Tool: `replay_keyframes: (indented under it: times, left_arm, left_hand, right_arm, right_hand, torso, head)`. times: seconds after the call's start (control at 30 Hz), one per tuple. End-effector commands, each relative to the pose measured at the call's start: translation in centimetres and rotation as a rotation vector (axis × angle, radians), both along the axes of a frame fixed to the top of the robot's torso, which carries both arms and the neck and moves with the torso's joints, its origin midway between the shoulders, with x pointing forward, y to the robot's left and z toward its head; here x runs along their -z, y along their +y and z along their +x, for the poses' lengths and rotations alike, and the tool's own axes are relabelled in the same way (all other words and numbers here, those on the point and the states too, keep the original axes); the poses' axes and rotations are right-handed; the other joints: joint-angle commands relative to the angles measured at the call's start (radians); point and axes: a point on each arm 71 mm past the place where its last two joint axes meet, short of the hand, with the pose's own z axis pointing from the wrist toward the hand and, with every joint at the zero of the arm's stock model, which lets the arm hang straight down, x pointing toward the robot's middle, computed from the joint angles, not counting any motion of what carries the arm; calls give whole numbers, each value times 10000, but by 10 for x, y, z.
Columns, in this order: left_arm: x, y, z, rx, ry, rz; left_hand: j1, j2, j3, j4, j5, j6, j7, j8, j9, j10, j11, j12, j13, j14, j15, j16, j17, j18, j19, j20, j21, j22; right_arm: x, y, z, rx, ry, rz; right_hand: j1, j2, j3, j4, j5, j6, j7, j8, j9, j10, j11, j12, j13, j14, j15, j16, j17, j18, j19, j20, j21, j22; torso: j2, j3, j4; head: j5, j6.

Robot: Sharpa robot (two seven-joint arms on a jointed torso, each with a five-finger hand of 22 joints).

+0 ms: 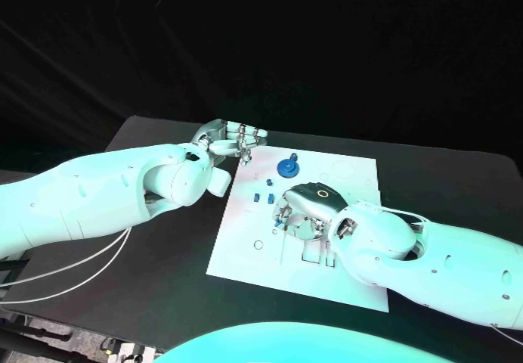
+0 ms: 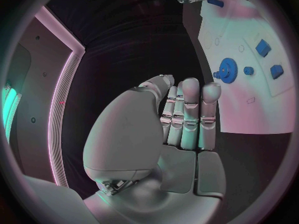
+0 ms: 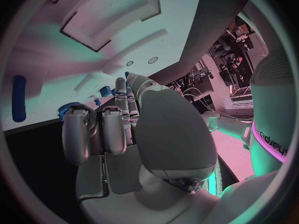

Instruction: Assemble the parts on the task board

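Two silver hands over white rectangular task board (image 1: 246,242) on black surface (image 1: 142,144). Left hand (image 1: 227,141) hovers off the board's far-left corner, fingers curled together side by side, holding nothing, likely parked clear so the other arm has room. Blue toothed gear part (image 1: 288,167) stands near the board's far edge, small blue block parts (image 1: 263,197) just toward the robot from it. Right hand (image 1: 303,212) is raised over the board's middle, fingers above the small blue pieces; cannot tell if it grips one. Judged: mid placement, most parts unseated.
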Motion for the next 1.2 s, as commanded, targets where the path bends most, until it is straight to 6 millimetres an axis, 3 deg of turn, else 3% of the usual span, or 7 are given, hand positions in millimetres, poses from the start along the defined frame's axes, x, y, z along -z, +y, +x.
replay_keyframes:
  times: [0.03,1.2]
  left_arm:
    - [-1,-4,-1,193,20,-119]
    - [-1,-4,-1,245,71,-110]
  left_hand:
    - [13,108,5,-42,-18,-55,-8,-29,-9,-94,10,24,10,-72,-3,-22,-10,166,-42,-3,-30,-9]
    - [0,113,-2,-44,-20,-61,-6,-21,-18,-105,12,39,15,-89,0,-39,-25,168,-48,2,-51,-22]
  right_arm:
    - [3,0,-1,-157,34,-241]
    - [14,5,-4,-220,306,-400]
  right_hand:
    - [-121,-1,56,-26,30,14,30,-12,20,71,40,-42,-17,553,-82,58,7,-112,171,-26,-16,1805]
    - [-184,5,48,-30,5,8,30,-22,29,85,42,-64,-18,552,-76,62,8,-110,166,-22,-27,1804]
  torso:
    - [-1,3,6]
    - [1,-6,4]
  head:
    - [30,-25]
    - [158,-68]
